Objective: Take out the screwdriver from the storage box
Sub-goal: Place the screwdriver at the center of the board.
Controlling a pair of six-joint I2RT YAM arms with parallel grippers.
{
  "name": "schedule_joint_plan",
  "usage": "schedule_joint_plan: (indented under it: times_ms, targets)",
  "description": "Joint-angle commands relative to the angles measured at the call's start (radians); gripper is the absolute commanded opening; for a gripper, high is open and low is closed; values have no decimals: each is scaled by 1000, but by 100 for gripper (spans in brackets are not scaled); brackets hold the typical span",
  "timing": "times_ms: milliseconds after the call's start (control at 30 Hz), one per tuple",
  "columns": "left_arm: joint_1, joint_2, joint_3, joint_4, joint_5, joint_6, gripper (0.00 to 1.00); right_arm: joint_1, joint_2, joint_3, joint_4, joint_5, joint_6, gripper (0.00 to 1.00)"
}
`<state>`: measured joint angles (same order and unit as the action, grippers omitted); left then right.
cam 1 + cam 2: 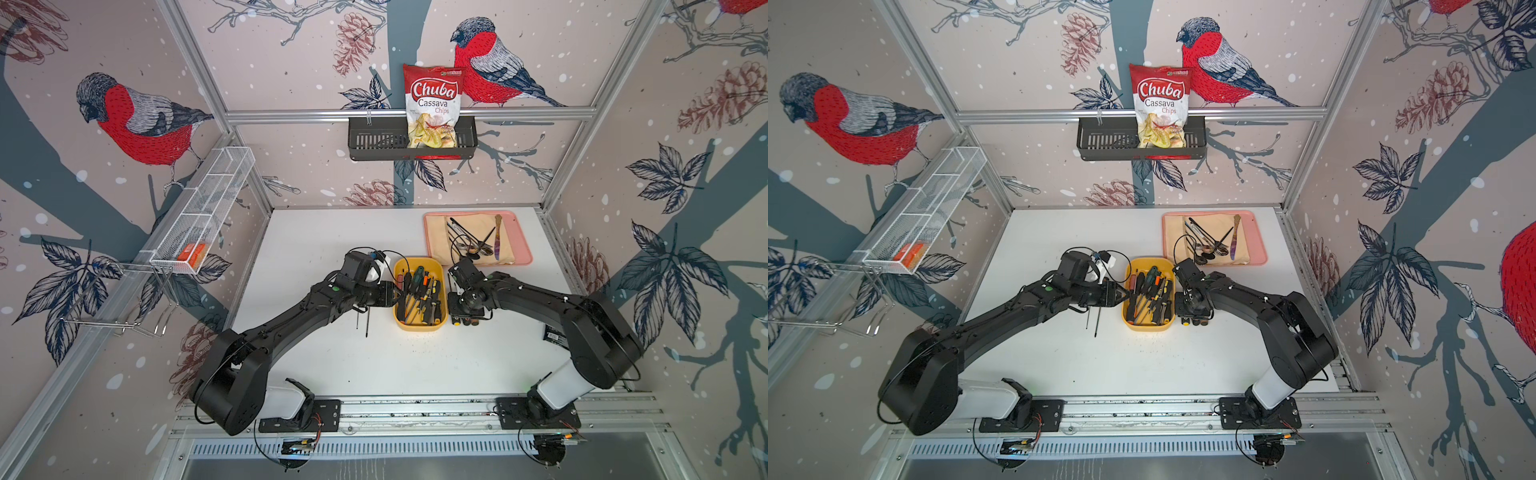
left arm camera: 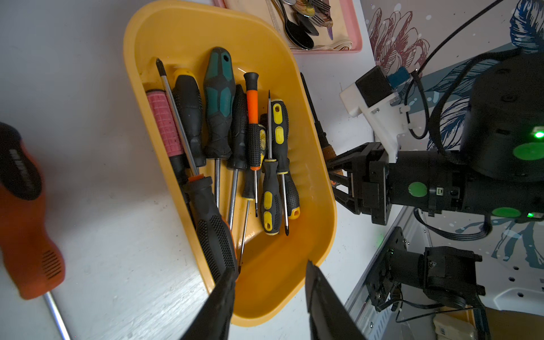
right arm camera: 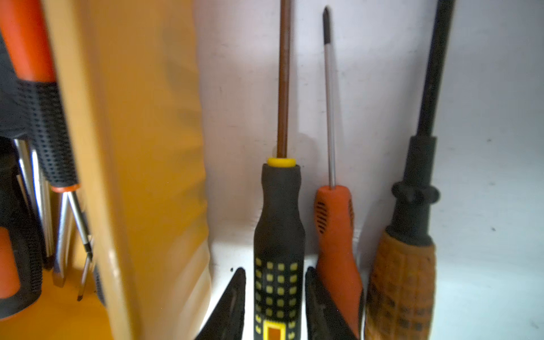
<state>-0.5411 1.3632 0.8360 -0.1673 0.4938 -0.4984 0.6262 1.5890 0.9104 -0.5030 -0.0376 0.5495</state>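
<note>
Far left, a big orange screwdriver lies out on the white table. Next along, the left gripper hangs over the near corner of the yellow box, jaws parted with nothing between them. One finger sits just beside a fat black-handled screwdriver in the heap. The box stands mid-table between the two arms, with plenty of tools in it.

Just past the box's right wall, the right gripper is down low, straddling the black-and-yellow screwdriver. That one lies flat on the table, outside the box. I'd say the jaws are slack around it: a sliver of table shows between one finger and the handle, though the other side is too tight to call. A slim orange screwdriver lies right against that far finger, and a worn brown-handled one lies beyond.

This looks like the set-down. To do it well, the jaws should spread a little more and the gripper should rise straight up. Any sideways drag would likely roll the handle into its slim neighbour or knock the box wall.
</note>
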Motion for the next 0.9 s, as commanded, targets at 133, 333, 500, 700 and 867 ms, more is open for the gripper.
schedule_joint_plan:
  times_ms: [133,333,500,700,867]
  targets:
    - [-5,-6,21,11,-24,-18,42,1,-78,17,-39,6,2,37]
    - [-25,21,62,-19,-79,-52,42,0,-170,41,-74,13,-10,37]
    - [-68,74,133,-75,-166,-83,42,0,-243,45,-63,-12,-28,37]
    - [-117,175,251,-184,-285,-132,42,0,-295,10,-22,-63,-45,38]
    - [-158,264,358,-301,-393,-183,43,-6,-316,-15,8,-97,-60,38]
